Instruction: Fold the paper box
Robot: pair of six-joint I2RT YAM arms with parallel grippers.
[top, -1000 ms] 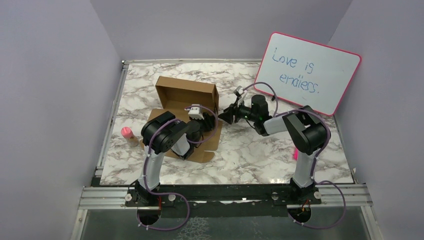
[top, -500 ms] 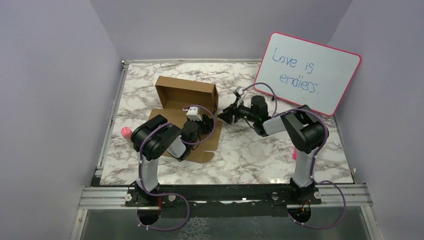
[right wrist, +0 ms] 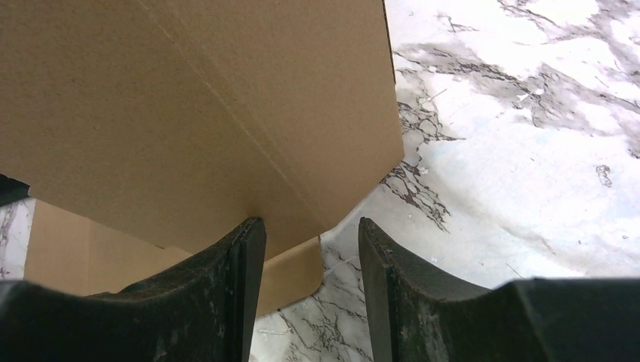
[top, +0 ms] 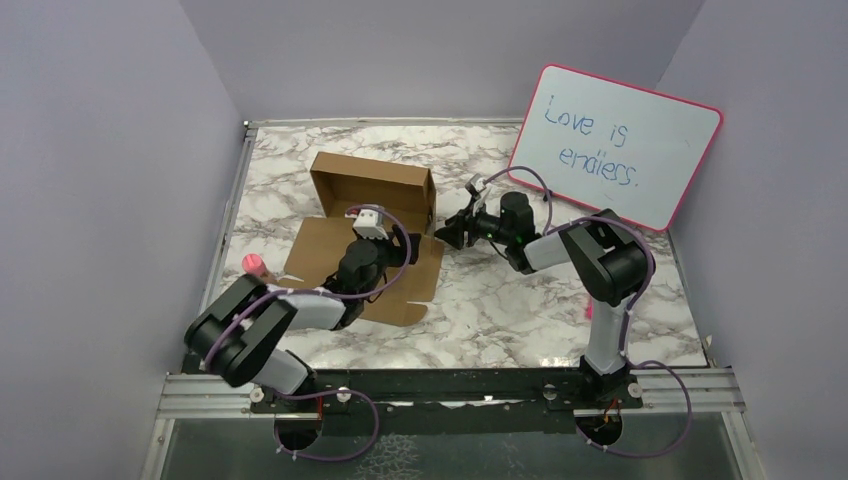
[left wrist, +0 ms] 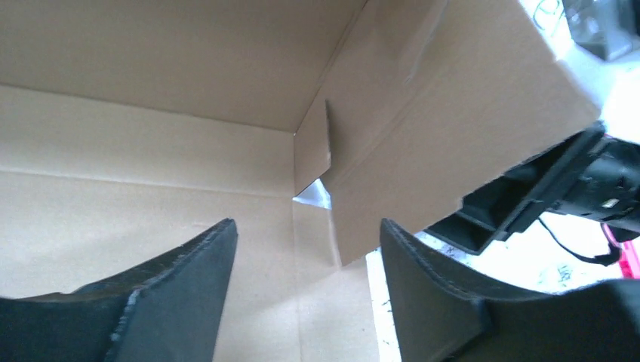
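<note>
The paper box is brown cardboard with its back and side walls standing and a flat panel lying toward me. My left gripper reaches over that panel, open, aimed at the box's inner right corner. Only cardboard floor shows between its fingers. My right gripper is open at the outside of the right wall. Its left fingertip rests against that wall, and marble shows in the gap. The right gripper also shows in the left wrist view, behind the wall.
A pink-rimmed whiteboard leans at the back right. A small pink-capped bottle stands left of the cardboard. A pink item lies by the right arm. Metal rails edge the marble table at left and front.
My left arm has risen and swung its elbow left toward the near edge, and its jaws have opened wider. The right arm and the box have stayed put.
</note>
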